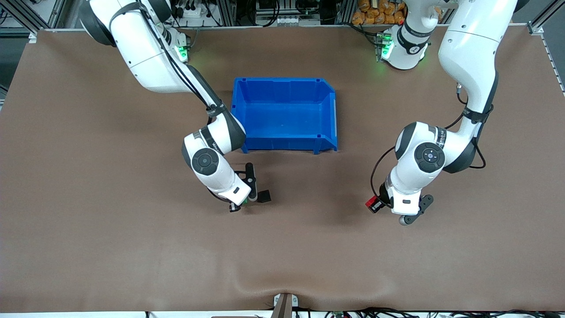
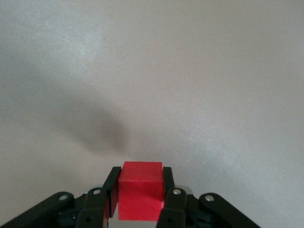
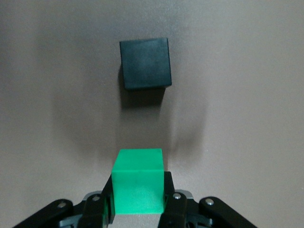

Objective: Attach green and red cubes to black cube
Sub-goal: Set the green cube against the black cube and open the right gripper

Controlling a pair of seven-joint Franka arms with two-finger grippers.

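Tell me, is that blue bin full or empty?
Empty. The front view looks straight down into the blue bin and shows only its bare blue floor; all three cubes are outside it.

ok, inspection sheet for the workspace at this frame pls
Surface: brown cloth-covered table, wrinkled at the edge nearest the front camera.
Job's things: small matte black cube on the table; bright green cube and bright red cube each gripped.
Clutter: open blue plastic bin, nothing seen inside, farther from the front camera than the black cube.
Grippers: right gripper shut on the green cube beside the black cube; left gripper shut on the red cube, toward the left arm's end.
Cables: black cable looped along the left arm.
Surroundings: aluminium framing by the bases.
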